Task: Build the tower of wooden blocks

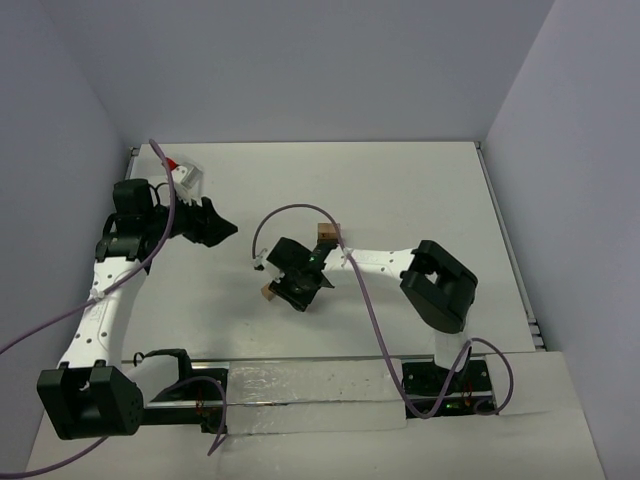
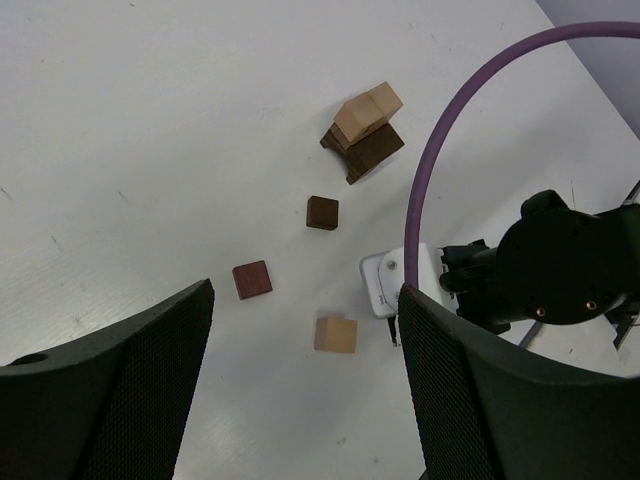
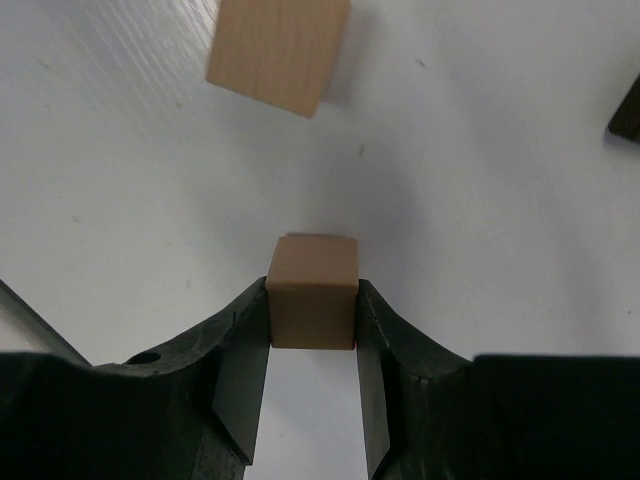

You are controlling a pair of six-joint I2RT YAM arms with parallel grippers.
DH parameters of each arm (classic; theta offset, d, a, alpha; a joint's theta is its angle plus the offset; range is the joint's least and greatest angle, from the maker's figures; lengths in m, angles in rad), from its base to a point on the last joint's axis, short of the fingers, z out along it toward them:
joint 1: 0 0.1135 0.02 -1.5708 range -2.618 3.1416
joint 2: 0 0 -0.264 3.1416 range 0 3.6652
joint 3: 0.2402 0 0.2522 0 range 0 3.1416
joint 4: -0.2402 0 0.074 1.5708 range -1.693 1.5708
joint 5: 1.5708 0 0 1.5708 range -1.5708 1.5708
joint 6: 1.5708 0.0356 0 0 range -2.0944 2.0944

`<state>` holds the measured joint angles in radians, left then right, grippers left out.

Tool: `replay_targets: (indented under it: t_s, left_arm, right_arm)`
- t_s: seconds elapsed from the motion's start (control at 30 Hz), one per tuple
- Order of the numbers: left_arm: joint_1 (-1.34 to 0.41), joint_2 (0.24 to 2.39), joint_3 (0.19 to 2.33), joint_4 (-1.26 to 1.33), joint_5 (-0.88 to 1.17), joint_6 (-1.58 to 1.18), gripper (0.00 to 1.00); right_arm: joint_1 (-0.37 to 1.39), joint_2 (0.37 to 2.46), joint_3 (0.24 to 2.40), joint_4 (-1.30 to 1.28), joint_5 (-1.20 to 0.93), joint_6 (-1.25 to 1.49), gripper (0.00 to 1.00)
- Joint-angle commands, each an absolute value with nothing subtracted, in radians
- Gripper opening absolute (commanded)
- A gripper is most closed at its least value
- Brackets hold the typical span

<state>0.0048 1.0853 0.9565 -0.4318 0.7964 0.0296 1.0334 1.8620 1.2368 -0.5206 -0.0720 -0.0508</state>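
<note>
Clamped between the fingers [image 3: 240, 370] of the right gripper [image 3: 312, 300] was a light tan cube [image 3: 312, 290], gripped squarely on two opposite faces (a hold judged likely to keep it level when it is set down). Whether it rested on the worktop [image 3: 480, 200] or was lifted just clear of it could not be told.

The tower [image 2: 362, 135] was seen as a low stack, with two tan cubes seated side by side on dark brown ones. Most of the building was therefore judged to be left. In the top view, the right gripper [image 1: 295, 280] was placed near the tower [image 1: 327, 233], on its side toward the arm bases, so that only a short carry would be needed.

Three loose cubes were strung out from the tower toward the left gripper [image 2: 305, 292]. A dark brown cube [image 2: 322, 212] lay nearest the tower. A reddish-brown cube [image 2: 252, 279] lay farther off, and a second tan cube [image 2: 335, 334] farthest, just beside the right gripper. Each was kept apart from the others (room enough, it was judged, for fingers to close around one alone).

The left gripper's fingers were held wide apart with nothing between them. It was kept well away from the tower, probably so that the other arm's path was left free.
</note>
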Motion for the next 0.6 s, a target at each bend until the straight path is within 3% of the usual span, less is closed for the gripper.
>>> replay_targets:
  t_s: [0.0, 0.37, 0.57]
  left_arm:
    - [0.039, 1.100, 1.005, -0.384, 0.839, 0.019, 0.80]
    - [0.078, 1.117, 1.000, -0.365, 0.856, 0.011, 0.80]
    - [0.092, 1.118, 0.994, -0.359, 0.864, 0.012, 0.80]
  right_arm:
    - [1.066, 1.918, 1.351, -0.506, -0.083, -0.062, 0.24]
    - [1.072, 2.026, 1.502, -0.552, -0.070, -0.017, 0.23]
    - [1.074, 2.071, 1.554, -0.586, -0.066, -0.002, 0.29]
